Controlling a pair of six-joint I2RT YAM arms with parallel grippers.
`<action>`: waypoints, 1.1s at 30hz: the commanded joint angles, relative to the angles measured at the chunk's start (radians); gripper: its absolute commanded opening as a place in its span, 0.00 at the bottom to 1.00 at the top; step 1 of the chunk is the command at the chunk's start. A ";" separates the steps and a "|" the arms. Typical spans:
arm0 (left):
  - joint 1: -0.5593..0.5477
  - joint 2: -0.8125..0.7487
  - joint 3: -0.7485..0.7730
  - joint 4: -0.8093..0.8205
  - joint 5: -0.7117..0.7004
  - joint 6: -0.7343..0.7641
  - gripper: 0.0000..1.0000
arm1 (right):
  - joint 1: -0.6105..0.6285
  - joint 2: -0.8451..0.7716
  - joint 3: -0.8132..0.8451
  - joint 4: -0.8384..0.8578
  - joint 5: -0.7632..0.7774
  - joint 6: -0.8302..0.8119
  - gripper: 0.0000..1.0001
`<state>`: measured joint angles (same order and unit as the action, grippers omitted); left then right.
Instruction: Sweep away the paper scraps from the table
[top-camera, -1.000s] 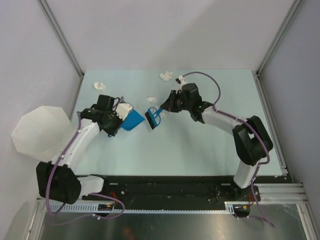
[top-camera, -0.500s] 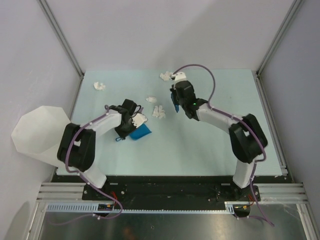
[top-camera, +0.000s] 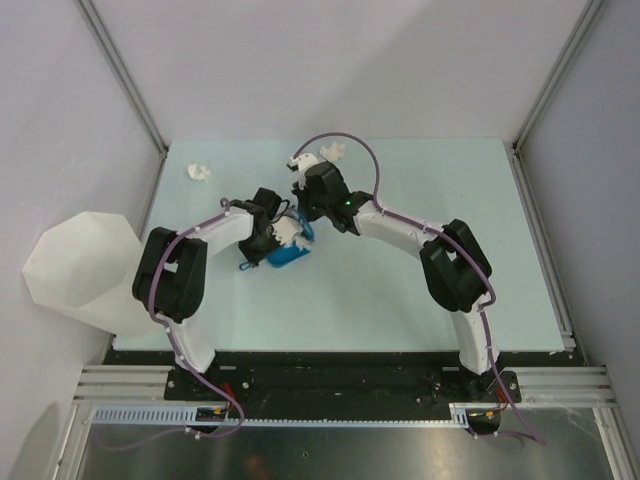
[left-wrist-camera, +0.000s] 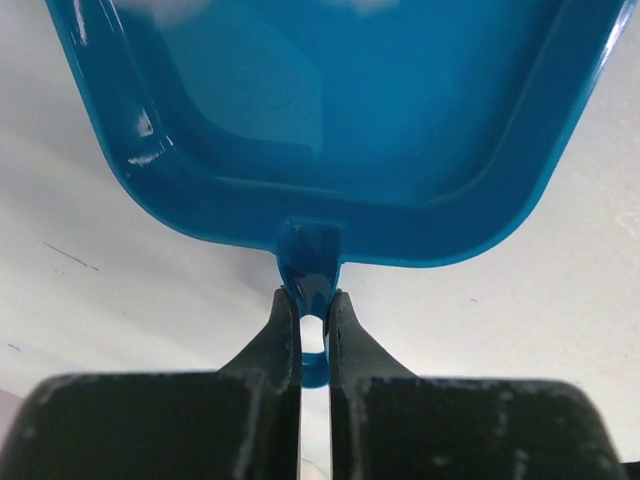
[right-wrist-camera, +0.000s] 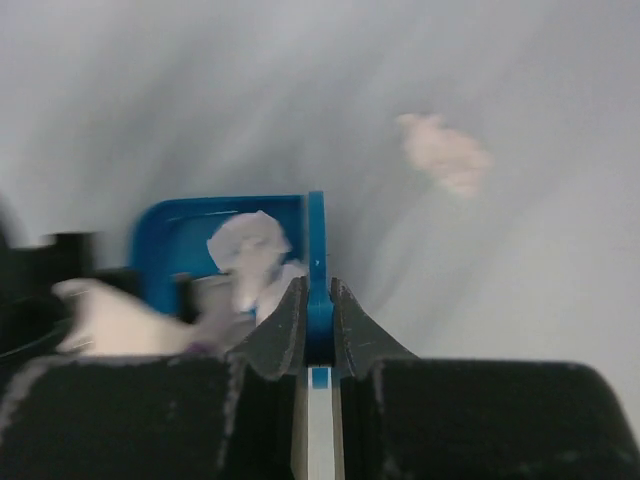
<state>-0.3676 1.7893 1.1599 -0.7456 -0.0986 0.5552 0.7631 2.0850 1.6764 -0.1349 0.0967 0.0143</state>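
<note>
Left wrist view: the left jaws are pressed onto the stub handle (left-wrist-camera: 310, 270) of the blue dustpan (left-wrist-camera: 330, 120), whose tray spreads straight ahead of them. The right jaws pinch a thin blue brush (right-wrist-camera: 316, 280). Just ahead-left of them, paper scraps (right-wrist-camera: 250, 250) lie in the pan. A lone scrap (right-wrist-camera: 445, 152) rests farther ahead-right on the worktop (right-wrist-camera: 520, 280).

Both arms meet over the middle of the counter (top-camera: 480, 200). The left gripper (left-wrist-camera: 312, 318) is clamped on the handle of a blue dustpan (top-camera: 287, 254), and the right gripper (right-wrist-camera: 318, 305), clamped on a blue brush (right-wrist-camera: 316, 235), sits just beside it, crowding that spot. The counter's right half and near strip lie open. Two paper scraps (top-camera: 200, 172) sit near the far edge, and a white bin (top-camera: 80, 262) stands off the left side.
</note>
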 joint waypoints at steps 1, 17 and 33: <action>-0.005 0.021 0.040 0.000 0.042 0.020 0.00 | 0.005 -0.083 -0.021 -0.006 -0.333 0.254 0.00; 0.018 -0.221 0.037 0.000 0.318 -0.072 0.00 | -0.042 -0.495 -0.173 -0.097 0.144 0.188 0.00; 0.258 -0.565 0.231 -0.058 0.461 -0.400 0.00 | -0.199 -0.847 -0.406 -0.207 0.192 0.214 0.00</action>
<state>-0.1753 1.3354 1.3285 -0.7689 0.3229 0.2619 0.5697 1.2530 1.3048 -0.3023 0.2832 0.2276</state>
